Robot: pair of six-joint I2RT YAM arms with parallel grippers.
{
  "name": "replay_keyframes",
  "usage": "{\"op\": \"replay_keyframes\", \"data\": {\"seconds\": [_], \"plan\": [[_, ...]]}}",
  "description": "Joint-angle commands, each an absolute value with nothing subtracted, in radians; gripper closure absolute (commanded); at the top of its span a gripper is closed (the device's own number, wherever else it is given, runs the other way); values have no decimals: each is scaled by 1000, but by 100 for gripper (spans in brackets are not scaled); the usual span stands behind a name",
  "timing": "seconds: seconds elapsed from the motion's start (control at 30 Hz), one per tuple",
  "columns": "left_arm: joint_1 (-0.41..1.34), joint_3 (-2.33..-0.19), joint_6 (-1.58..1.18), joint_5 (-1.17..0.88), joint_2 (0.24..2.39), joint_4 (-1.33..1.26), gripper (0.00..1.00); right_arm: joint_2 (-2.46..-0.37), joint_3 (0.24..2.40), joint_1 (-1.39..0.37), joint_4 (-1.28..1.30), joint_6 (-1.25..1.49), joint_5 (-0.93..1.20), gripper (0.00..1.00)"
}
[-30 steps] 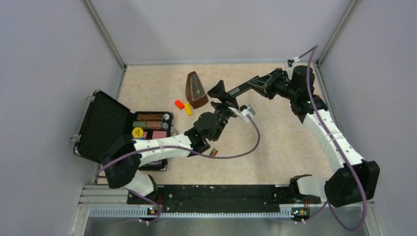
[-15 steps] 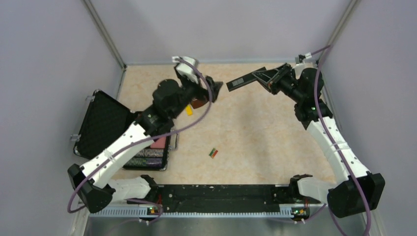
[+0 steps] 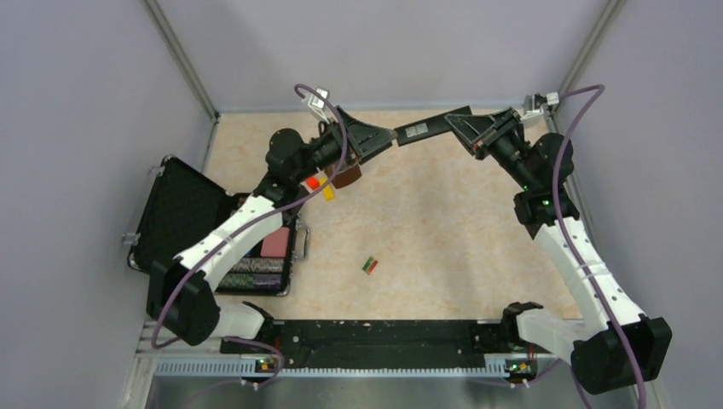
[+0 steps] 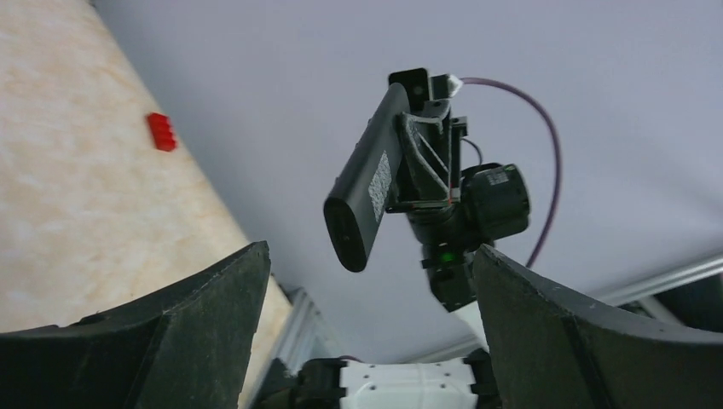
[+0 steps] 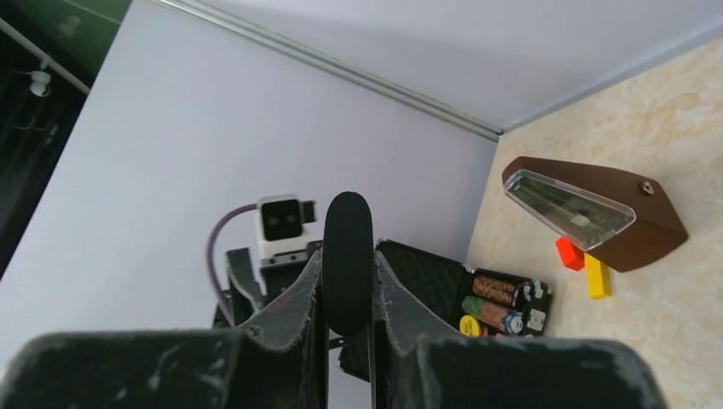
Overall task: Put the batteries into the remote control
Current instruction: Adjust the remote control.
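The remote control (image 3: 418,131), a slim black bar, hangs in the air over the back of the table, and my right gripper (image 3: 467,128) is shut on its right end. In the right wrist view the remote control (image 5: 347,247) shows end-on, pinched between the fingers (image 5: 298,298). My left gripper (image 3: 379,139) is raised and open, its tips facing the remote's free end. Seen from the left wrist, the remote control (image 4: 367,192) sits just beyond the spread fingers (image 4: 196,324), with nothing between them. The batteries (image 3: 370,265), green and red striped, lie on the table in the middle.
A brown metronome (image 5: 597,213) stands at the back, with a red block (image 3: 313,181) and a yellow block (image 3: 327,192) beside it. An open black case (image 3: 183,221) holding poker chips (image 5: 499,302) lies at the left. Grey walls close in the table.
My left arm has risen a little and turned its gripper, and its jaws have stayed wide open. The right arm has lifted the remote higher and back. The batteries have stayed put.
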State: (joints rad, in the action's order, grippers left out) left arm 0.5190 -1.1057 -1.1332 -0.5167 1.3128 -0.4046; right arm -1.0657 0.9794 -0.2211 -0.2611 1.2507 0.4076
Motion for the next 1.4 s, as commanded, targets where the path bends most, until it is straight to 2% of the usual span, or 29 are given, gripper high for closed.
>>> {"op": "replay_keyframes", "data": {"seconds": [0.0, 0.27, 0.43, 0.7, 1.0, 1.23, 1.37], "plan": [[523, -1086, -1461, -641, 1408, -879, 8, -1034, 963, -232, -397, 1321, 391, 100], [549, -1144, -1573, -625, 1536, -1038, 9, -1034, 912, -237, -445, 1384, 401, 100], [582, -1190, -1598, -633, 1587, -1003, 12, -1032, 907, -238, -422, 1376, 392, 100], [613, -1199, -1595, -612, 1619, -951, 33, -1044, 894, -237, -420, 1378, 405, 100], [613, -1193, -1553, -581, 1640, -930, 44, -1036, 879, -237, -377, 1358, 416, 100], [612, -1219, -1537, -570, 1671, -927, 48, -1037, 865, -238, -348, 1348, 414, 100], [613, -1222, -1524, -570, 1673, -905, 61, -1043, 864, -237, -343, 1346, 420, 100]]}}
